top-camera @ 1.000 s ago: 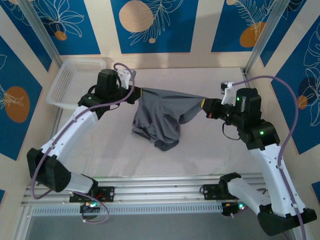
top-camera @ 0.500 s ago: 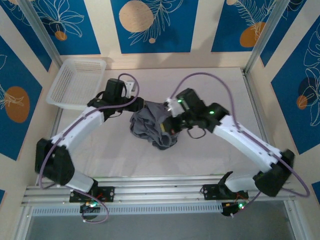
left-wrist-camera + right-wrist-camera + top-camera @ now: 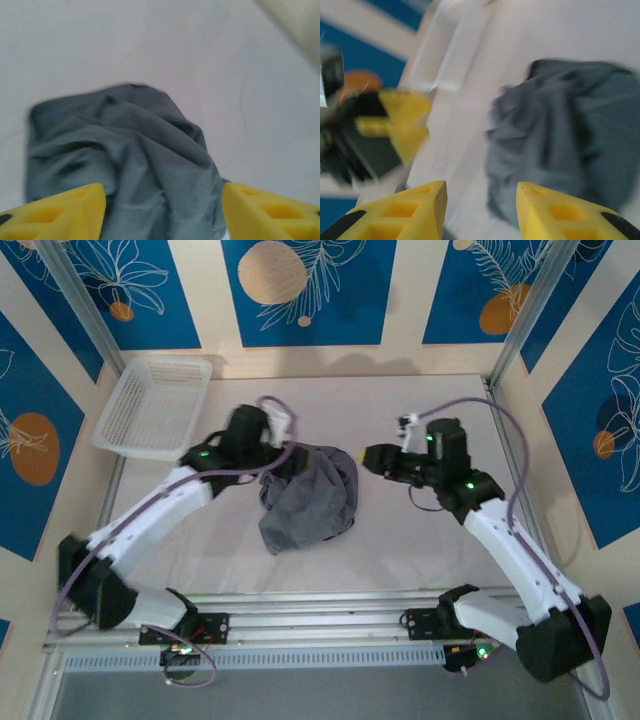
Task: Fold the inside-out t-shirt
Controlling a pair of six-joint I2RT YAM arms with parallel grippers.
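Note:
The inside-out t-shirt (image 3: 310, 498) is a slate-grey crumpled heap lying on the white table, not spread flat. My left gripper (image 3: 288, 452) hovers at the heap's upper left edge. In the left wrist view the left gripper (image 3: 162, 215) is open, its yellow fingers (image 3: 60, 212) wide apart with the shirt (image 3: 135, 150) below and nothing gripped. My right gripper (image 3: 369, 455) sits just right of the heap, apart from it. In the right wrist view the right gripper (image 3: 480, 210) is open over bare table, and the shirt (image 3: 570, 135) lies ahead to the right.
A white mesh basket (image 3: 160, 405) stands at the table's back left corner, also blurred in the right wrist view as the basket (image 3: 445, 50). The left arm's yellow fingers (image 3: 405, 122) show there too. Aluminium frame posts (image 3: 520, 315) border the table.
Both grippers opened and let go of the shirt, which dropped from being stretched between them into a heap. The right arm swung in to the middle, then back to the right.

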